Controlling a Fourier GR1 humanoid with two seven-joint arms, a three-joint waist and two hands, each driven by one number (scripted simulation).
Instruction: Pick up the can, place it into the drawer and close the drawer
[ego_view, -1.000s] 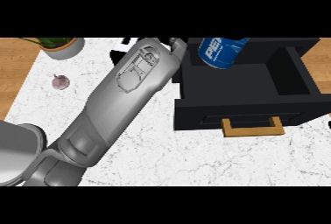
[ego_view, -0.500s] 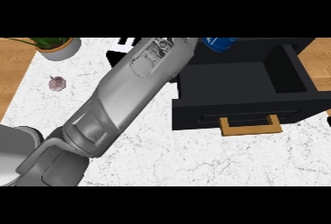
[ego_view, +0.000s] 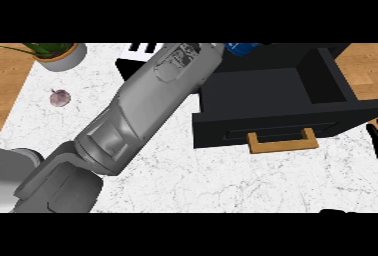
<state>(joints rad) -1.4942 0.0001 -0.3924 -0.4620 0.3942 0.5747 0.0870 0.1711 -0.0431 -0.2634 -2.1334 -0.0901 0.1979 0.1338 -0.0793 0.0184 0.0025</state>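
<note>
White marbled counter (ego_view: 221, 175) between wooden strips holds an open black drawer (ego_view: 273, 107), potted plant (ego_view: 59, 52); fingers' state can't be told.

— What's the surface?
— A white marble counter (ego_view: 221, 180), with wooden floor (ego_view: 11, 95) at its left and far right.
— Anything else?
— A potted plant (ego_view: 55, 52) far left.

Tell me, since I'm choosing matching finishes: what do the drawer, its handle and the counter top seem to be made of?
The drawer looks like matte black painted wood or board: flat dark faces, no shine. Its handle seems light wood or brass-coloured metal; the plain tan colour leaves that open. The counter top looks like polished white marble, going by its grey veining.
</note>
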